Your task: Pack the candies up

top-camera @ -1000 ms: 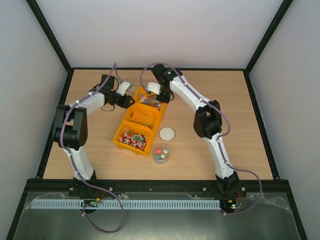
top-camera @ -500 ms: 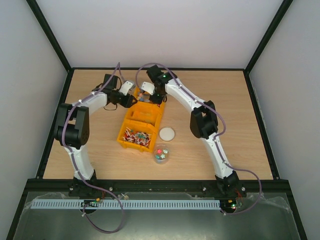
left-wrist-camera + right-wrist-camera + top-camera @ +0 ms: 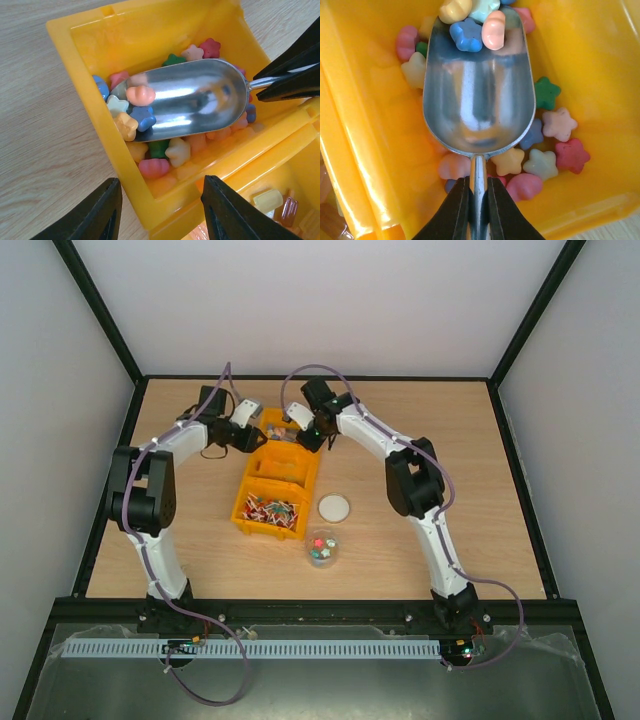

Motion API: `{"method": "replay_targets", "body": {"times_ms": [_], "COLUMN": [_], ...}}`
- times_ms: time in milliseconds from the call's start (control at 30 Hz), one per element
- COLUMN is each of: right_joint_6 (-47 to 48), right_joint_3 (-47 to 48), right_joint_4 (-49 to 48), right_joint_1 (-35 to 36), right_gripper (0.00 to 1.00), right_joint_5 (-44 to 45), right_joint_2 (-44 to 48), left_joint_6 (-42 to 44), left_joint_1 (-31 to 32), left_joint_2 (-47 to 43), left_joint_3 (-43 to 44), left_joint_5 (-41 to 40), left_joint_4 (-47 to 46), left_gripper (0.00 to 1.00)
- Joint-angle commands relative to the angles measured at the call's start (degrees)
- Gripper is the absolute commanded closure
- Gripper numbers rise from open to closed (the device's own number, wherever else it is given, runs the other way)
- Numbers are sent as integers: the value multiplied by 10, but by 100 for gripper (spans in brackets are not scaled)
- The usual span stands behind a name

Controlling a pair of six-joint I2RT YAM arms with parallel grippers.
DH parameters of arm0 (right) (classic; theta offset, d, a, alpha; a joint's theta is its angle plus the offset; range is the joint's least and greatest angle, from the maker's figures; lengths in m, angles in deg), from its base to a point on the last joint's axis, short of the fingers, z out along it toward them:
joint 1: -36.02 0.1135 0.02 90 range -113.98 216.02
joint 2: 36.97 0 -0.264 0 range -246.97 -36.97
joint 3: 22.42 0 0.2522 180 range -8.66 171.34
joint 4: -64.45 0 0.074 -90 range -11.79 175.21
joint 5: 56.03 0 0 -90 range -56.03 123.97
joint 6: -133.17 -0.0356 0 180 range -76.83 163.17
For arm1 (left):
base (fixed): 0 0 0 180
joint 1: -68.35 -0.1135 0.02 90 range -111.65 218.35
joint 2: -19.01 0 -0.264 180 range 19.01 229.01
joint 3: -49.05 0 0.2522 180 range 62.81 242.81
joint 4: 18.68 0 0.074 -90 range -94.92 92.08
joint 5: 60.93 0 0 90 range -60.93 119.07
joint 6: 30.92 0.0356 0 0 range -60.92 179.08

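Nearest the arm bases we see the small clear jar, open, with only a few sweets inside, so we judge packing is at an early stage. Its white lid lies flat just beyond, apart from the jar, which leaves the mouth free for pouring. Next out is the yellow 3-compartment bin. Its near compartment holds red-and-white sticks, not our target. The far compartment holds the loose candies, star and blob shapes in mixed colours.

The right gripper is pinched tight on the thin handle of a metal scoop. The scoop lies low in that far compartment with its mouth pushed into the pile. About 4 candies sit at its lip and the bowl is mostly bare.

The left gripper stands spread, 1 finger outside the bin wall and 1 over the divider, probably to brace the bin against the scoop's push. We can't tell if the pads touch. Step in hand, we judge: loading the scoop.
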Motion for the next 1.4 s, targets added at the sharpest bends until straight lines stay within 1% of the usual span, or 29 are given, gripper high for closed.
{"method": "replay_targets", "body": {"times_ms": [0,200,400,933,1267,1367], "right_joint_6": [-44,-79,-88,-79,-91,-94], "right_joint_3": [-64,-138,-195,-256,-321,-327], "right_joint_4": [-62,-132,-178,-204,-293,-308], "right_joint_1": [6,-26,-41,-84,-99,-99], "right_gripper": [99,99,99,99,99,99], "right_joint_5": [-118,-177,-192,-218,-260,-272], "right_joint_2": [30,76,112,153,196,205], "left_joint_6": [21,71,98,70,58,57], "left_joint_1": [-2,-6,-15,-25,-38,-39], "left_joint_2": [18,12,22,17,7,4], "left_joint_3": [9,17,48,72,76,76], "left_joint_5": [-1,-39,-52,-26,-7,-6], "left_joint_4": [17,28,46,69,78,82], "left_gripper": [54,54,54,52,50,49]}}
